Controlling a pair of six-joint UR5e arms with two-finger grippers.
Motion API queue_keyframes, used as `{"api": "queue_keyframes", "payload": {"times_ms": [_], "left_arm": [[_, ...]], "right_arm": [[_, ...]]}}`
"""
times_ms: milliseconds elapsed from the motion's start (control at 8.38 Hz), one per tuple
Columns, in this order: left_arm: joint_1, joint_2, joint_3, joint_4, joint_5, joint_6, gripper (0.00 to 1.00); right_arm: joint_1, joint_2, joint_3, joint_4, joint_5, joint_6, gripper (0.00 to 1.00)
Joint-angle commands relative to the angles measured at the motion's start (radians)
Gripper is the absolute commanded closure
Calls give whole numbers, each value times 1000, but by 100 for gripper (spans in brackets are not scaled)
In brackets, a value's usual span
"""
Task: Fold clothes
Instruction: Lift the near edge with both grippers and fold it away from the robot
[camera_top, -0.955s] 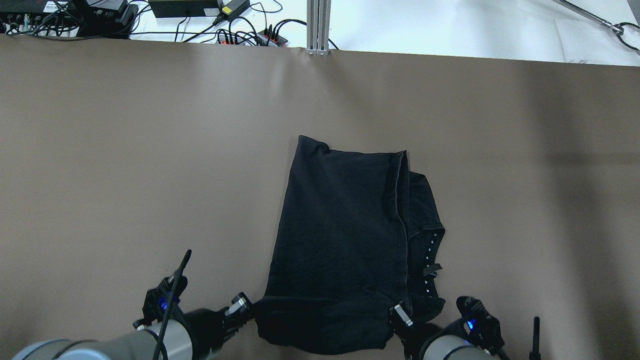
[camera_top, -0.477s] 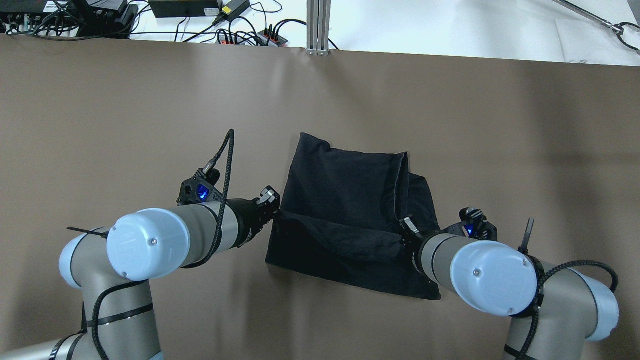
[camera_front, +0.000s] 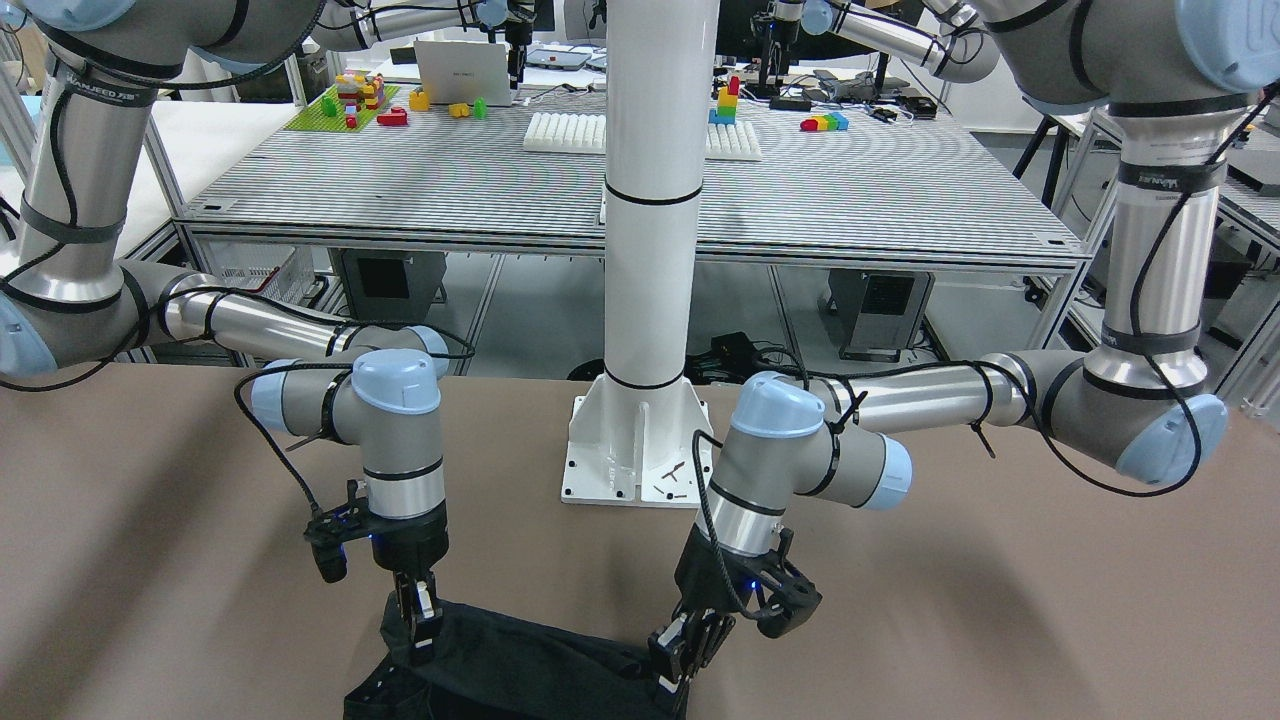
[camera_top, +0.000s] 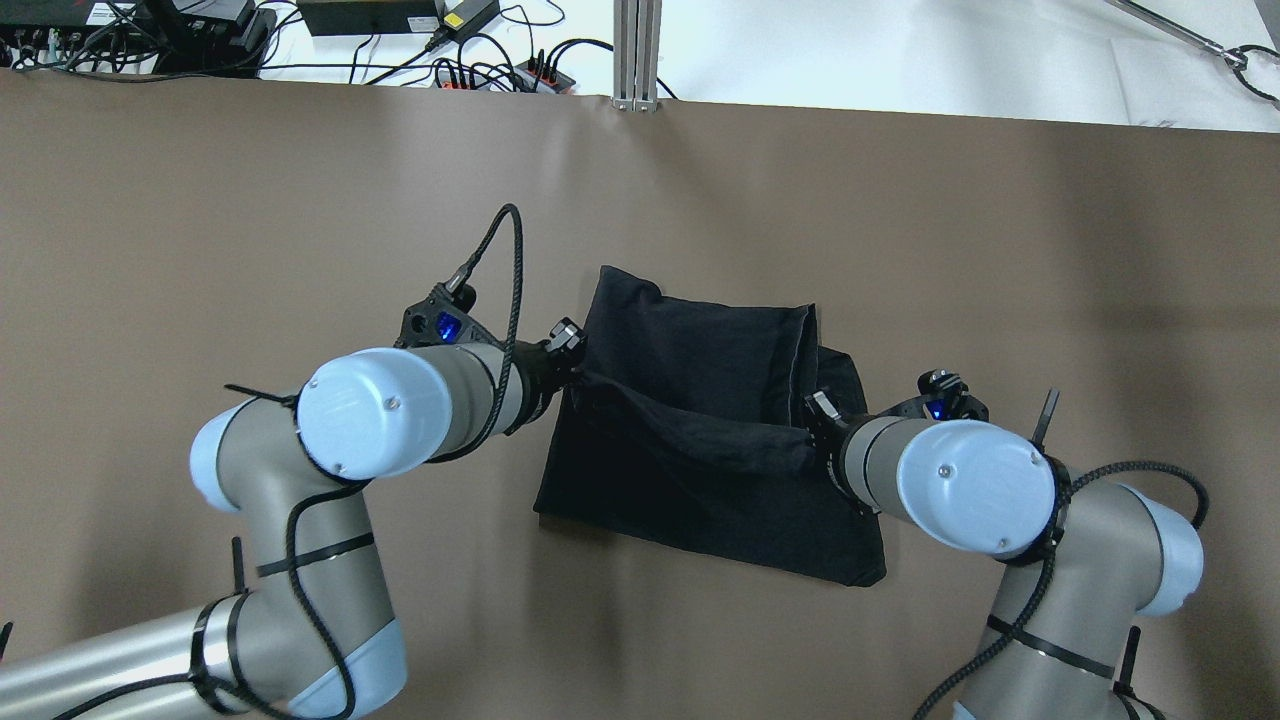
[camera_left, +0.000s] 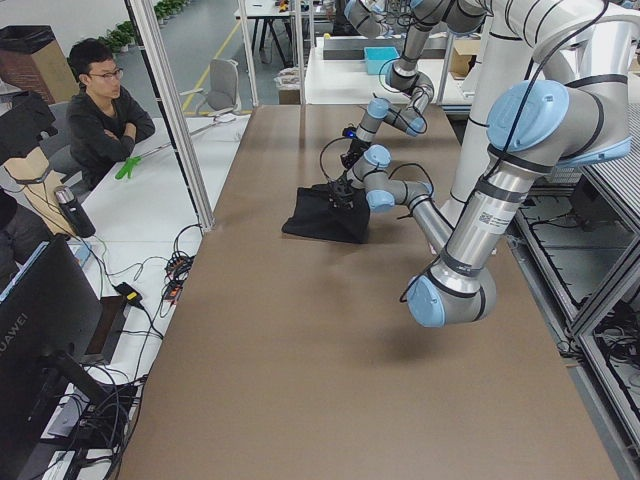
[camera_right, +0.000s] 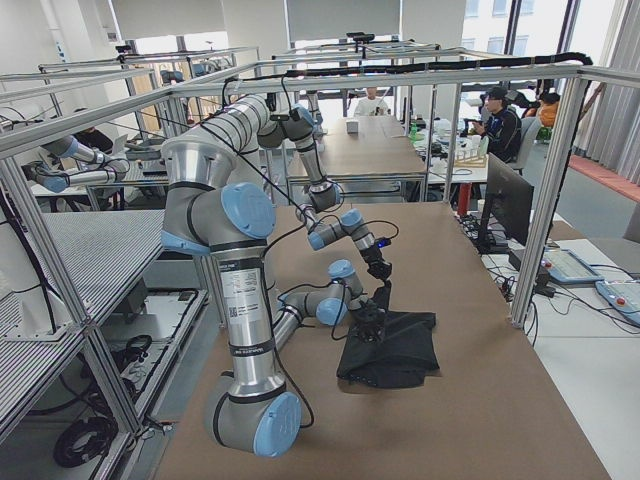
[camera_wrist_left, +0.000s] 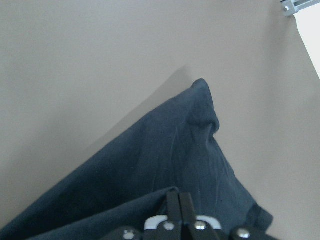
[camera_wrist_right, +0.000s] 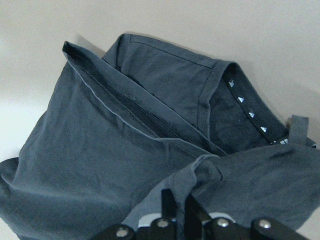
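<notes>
The black garment (camera_top: 700, 400) lies on the brown table (camera_top: 200, 200), straight out from the white post (camera_front: 650, 250). Its edge nearest the post is raised off the table and carried over the rest of the cloth. The left gripper (camera_top: 572, 358) is clamped tight on one corner of that raised edge, on the robot's left of the post. The right gripper (camera_top: 812, 418) pinches the other corner, on the robot's right of the post. Small white dots (camera_wrist_right: 240, 99) run along an inner edge near the right gripper.
</notes>
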Motion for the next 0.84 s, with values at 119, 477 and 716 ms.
{"api": "queue_keyframes", "payload": {"times_ms": [119,477,716], "left_arm": [[-179,-351,632,-78,-87,191,6],[-195,-365,680,-121,-86,193,5],[-203,-365,674,-123,-90,199,5]], "right_arm": [[210,250,-490,182,112,-280,6],[296,262,-519,210,216,-415,5],[296,249,-502,212,222,-433,5]]}}
